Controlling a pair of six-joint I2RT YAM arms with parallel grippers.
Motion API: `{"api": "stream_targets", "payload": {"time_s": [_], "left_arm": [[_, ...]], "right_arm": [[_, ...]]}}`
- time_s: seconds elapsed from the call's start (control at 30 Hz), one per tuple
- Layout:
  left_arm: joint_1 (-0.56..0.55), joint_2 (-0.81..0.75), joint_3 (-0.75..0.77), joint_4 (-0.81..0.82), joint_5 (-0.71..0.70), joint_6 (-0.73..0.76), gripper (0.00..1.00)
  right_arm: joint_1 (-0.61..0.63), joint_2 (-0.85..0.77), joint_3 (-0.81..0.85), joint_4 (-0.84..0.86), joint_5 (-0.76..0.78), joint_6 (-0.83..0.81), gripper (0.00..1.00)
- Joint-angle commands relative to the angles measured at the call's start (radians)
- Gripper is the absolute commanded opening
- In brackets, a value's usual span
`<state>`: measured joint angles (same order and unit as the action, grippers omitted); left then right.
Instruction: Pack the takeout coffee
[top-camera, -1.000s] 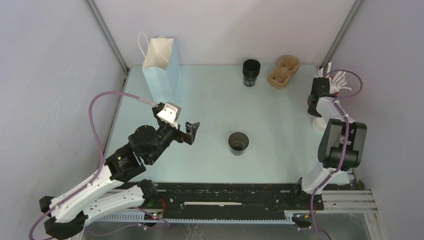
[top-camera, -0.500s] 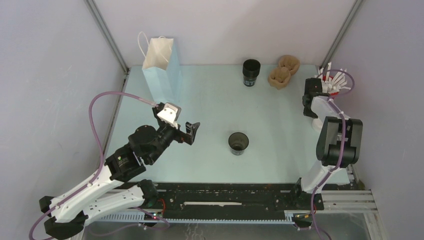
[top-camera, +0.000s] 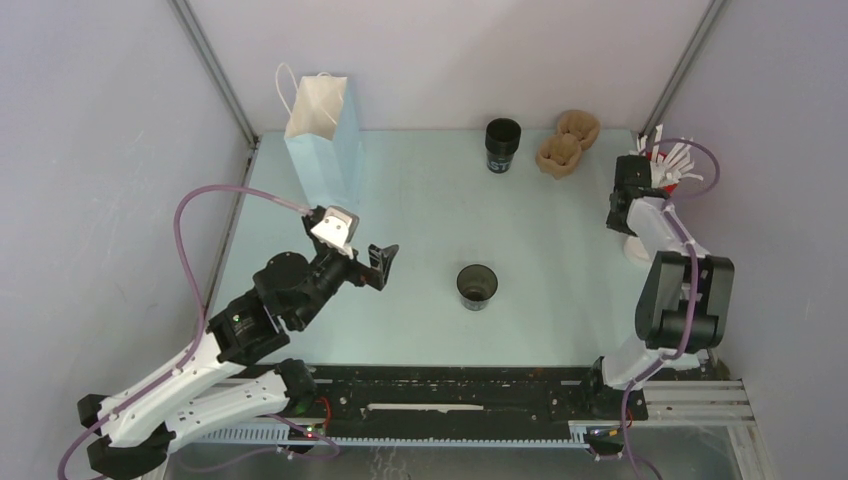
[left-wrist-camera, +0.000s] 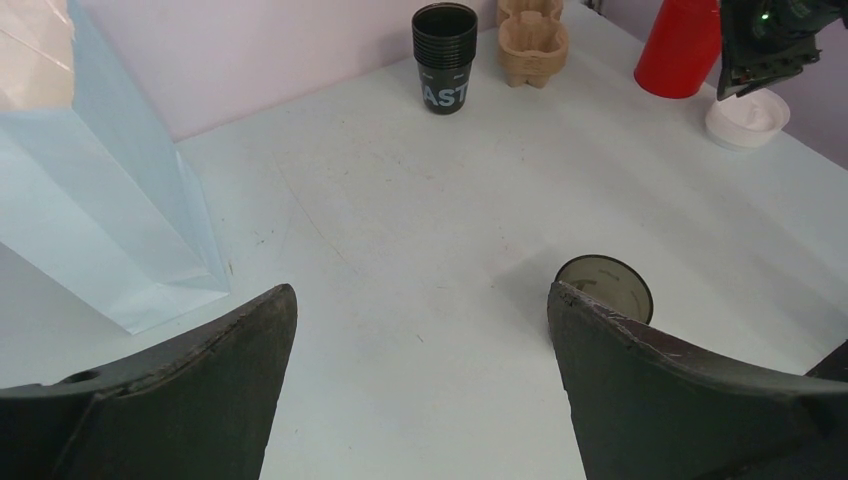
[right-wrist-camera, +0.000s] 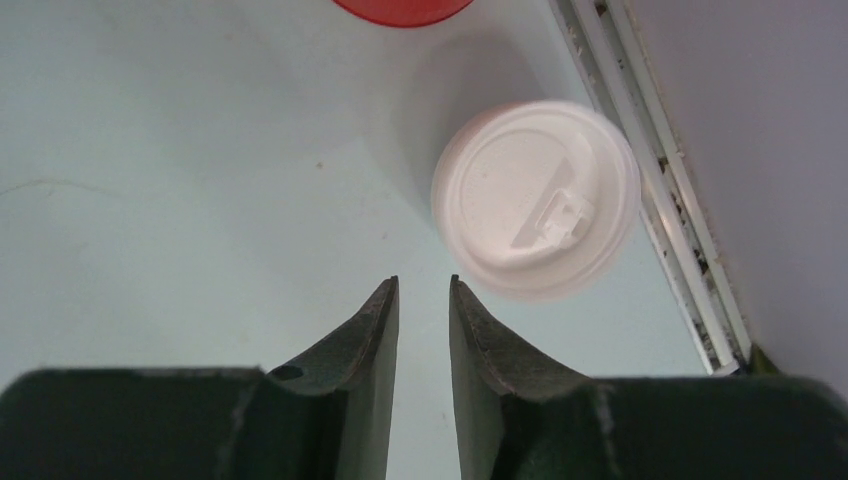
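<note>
No black cup with a white lid on it shows. A lidless black cup (top-camera: 477, 286) stands mid-table; in the left wrist view it (left-wrist-camera: 610, 283) sits just behind the right finger. A white domed lid (top-camera: 637, 247) lies alone on the table at the right, and the right wrist view shows it (right-wrist-camera: 536, 198) too. My right gripper (top-camera: 622, 220) hovers beside the lid, its jaws (right-wrist-camera: 423, 282) nearly together and empty, the lid ahead and to their right. My left gripper (top-camera: 385, 265) is wide open and empty (left-wrist-camera: 420, 292), left of the lidless cup.
A light blue paper bag (top-camera: 322, 135) stands at the back left. A stack of black cups (top-camera: 502, 145) and brown cup carriers (top-camera: 567, 142) sit at the back. A red cup of white sticks (top-camera: 672, 165) stands by the right wall, beyond the lid.
My right wrist swung a little left, then back right, staying near the white lid. The left arm has hardly moved.
</note>
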<state>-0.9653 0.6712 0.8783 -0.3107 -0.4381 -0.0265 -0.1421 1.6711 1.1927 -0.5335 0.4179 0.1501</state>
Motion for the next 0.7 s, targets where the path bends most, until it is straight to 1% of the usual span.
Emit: {"api": "stream_targets", "payload": {"time_s": [0.0,0.13,0.27,0.37,0.43,0.57,0.67], "left_arm": [[0.002,0.029,-0.016,0.029,0.002,-0.013,1.00],[0.002,0.082,0.048,-0.017,0.007,-0.047,1.00],[0.002,0.143,0.129,-0.071,0.004,-0.096,1.00],[0.002,0.184,0.167,-0.088,0.005,-0.154,1.00],[0.001,0.220,0.199,-0.113,0.008,-0.186,1.00],[0.002,0.289,0.257,-0.165,0.006,-0.221,1.00],[0.002,0.317,0.277,-0.179,-0.002,-0.232,1.00]], "right_arm": [[-0.015,-0.153,-0.089,0.061,-0.082,0.078,0.35],[-0.084,-0.248,-0.216,0.141,-0.159,0.122,0.37],[-0.177,-0.276,-0.284,0.194,-0.187,0.174,0.38],[-0.232,-0.276,-0.312,0.246,-0.216,0.200,0.40],[-0.253,-0.257,-0.313,0.265,-0.203,0.203,0.43],[-0.324,-0.223,-0.314,0.298,-0.244,0.197,0.44],[-0.341,-0.221,-0.312,0.326,-0.260,0.196,0.45]]}}
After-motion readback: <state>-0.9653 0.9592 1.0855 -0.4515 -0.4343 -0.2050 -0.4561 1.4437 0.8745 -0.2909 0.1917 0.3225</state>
